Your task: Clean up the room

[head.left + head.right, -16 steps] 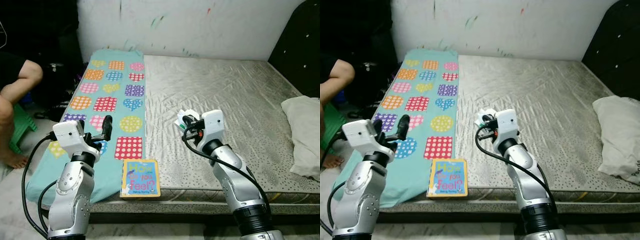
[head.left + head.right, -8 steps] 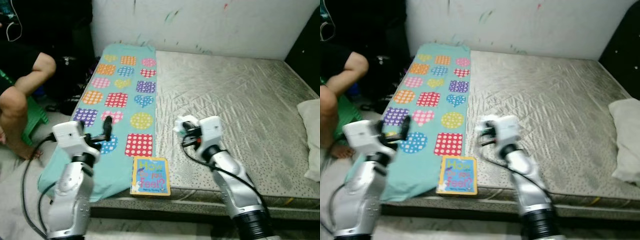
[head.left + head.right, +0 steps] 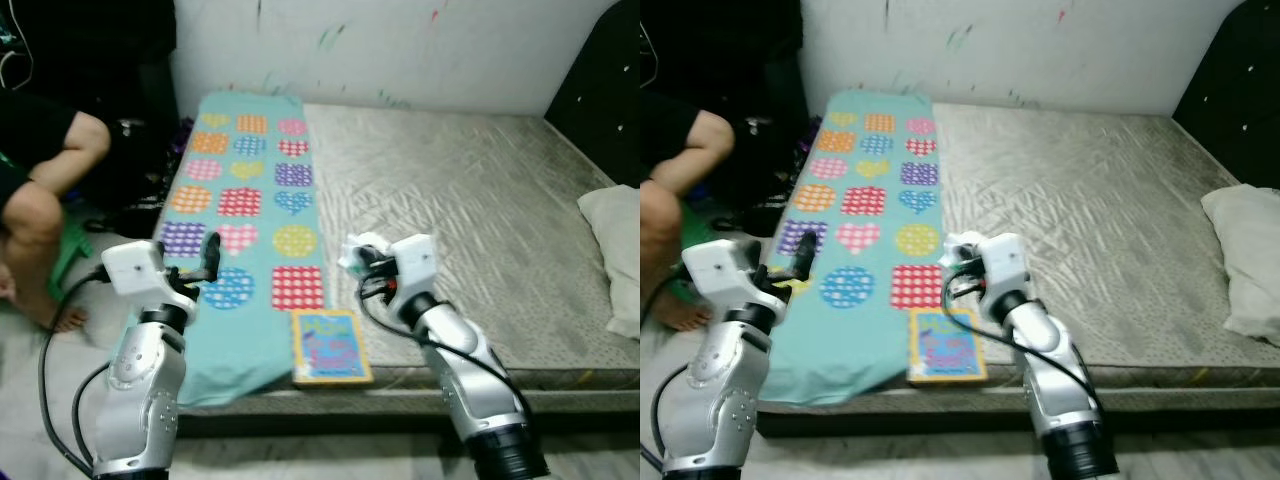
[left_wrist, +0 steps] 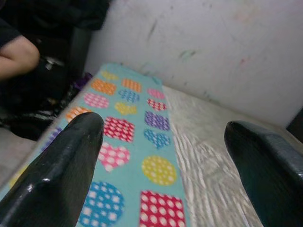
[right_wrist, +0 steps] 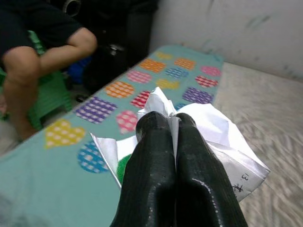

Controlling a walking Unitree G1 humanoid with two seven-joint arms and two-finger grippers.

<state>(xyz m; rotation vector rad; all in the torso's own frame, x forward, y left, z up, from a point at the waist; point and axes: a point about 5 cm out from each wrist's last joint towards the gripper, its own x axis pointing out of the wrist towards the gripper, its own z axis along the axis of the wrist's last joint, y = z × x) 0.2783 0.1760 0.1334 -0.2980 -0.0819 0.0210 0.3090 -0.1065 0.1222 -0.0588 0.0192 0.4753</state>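
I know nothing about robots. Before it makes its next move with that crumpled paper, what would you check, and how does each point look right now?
1. Right hand shut on the crumpled paper: ok, the fingers pinch it.
2. Left hand free for another item: ok, open and holding nothing.
3. Children's book safe on the mattress: not ok, it lies at the front edge.
4. Person clear of the arms: ok, seated off to the robot's left, apart from them.
5. Somewhere to drop the paper: cannot tell, no bin in sight.
6. Patterned blanket tidy: not ok, its near end hangs over the edge.
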